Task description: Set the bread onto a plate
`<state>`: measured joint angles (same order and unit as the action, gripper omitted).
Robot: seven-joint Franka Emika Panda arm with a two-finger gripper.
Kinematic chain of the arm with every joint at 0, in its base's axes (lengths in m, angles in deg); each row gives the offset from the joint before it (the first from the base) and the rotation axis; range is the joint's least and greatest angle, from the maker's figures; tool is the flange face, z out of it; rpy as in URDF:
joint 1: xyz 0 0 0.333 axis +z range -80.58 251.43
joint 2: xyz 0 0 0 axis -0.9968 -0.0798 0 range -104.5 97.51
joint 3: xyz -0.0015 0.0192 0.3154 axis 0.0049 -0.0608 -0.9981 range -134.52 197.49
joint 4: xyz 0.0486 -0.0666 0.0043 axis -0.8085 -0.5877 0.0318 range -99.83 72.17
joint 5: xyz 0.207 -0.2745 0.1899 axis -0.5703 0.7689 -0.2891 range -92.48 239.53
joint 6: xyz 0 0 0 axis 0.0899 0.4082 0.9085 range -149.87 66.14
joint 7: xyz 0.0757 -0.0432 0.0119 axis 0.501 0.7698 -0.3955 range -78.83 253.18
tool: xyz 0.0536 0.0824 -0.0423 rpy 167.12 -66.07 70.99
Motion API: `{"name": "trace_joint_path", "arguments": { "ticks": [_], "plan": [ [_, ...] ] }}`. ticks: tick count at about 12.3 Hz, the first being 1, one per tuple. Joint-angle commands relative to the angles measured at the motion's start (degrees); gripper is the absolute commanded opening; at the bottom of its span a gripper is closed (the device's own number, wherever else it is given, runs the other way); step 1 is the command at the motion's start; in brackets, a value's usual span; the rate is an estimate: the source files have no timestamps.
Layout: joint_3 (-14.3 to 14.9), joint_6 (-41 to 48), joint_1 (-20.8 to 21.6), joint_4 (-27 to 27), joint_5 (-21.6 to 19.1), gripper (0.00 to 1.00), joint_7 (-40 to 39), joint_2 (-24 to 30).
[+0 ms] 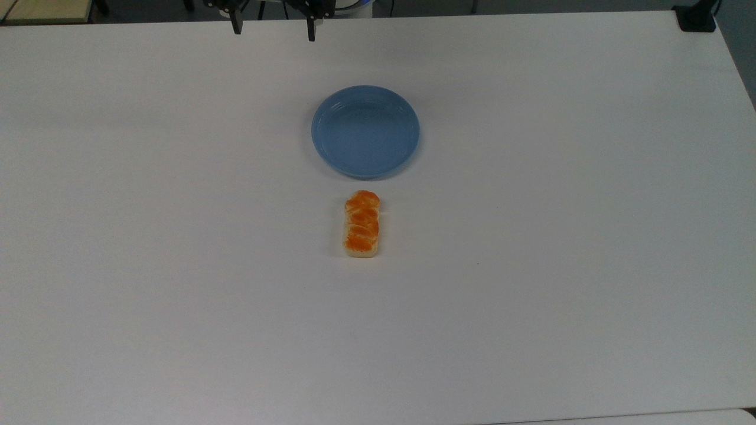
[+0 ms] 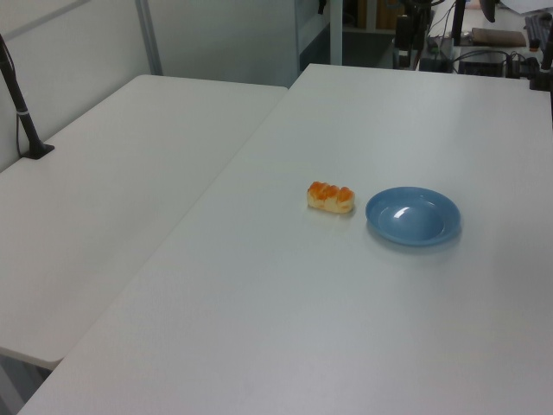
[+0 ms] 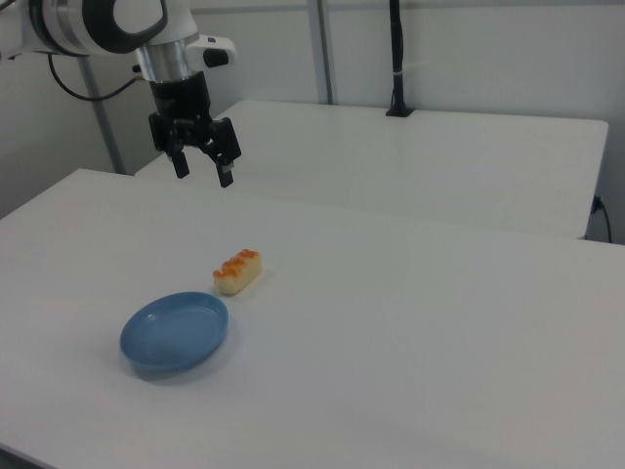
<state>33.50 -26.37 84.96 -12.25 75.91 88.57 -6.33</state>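
Pointing lengthwise at plate (image 1: 365,131), bread (image 1: 361,224)

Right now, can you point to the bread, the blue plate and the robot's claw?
bread (image 1: 361,224): top view, on its orange braided top.
blue plate (image 1: 323,112): top view, on its rim, the top view's left side.
claw (image 3: 203,176): right view, midway between its open fingertips, above the table.

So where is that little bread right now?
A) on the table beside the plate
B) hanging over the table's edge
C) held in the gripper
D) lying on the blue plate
A. The bread lies flat on the white table, just short of the empty plate, while the gripper hangs open above the table and holds nothing.
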Motion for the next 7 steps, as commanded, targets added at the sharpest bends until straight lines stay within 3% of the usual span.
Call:
{"name": "trace_joint_path", "arguments": {
  "ticks": [1,7],
  "plan": [
    [0.18,0.10,0.29,-0.70,0.16,1.00,-0.69,0.72],
    [0.01,-1.56,0.82,0.97,-0.80,1.00,-0.52,-2.69]
  ]
}}
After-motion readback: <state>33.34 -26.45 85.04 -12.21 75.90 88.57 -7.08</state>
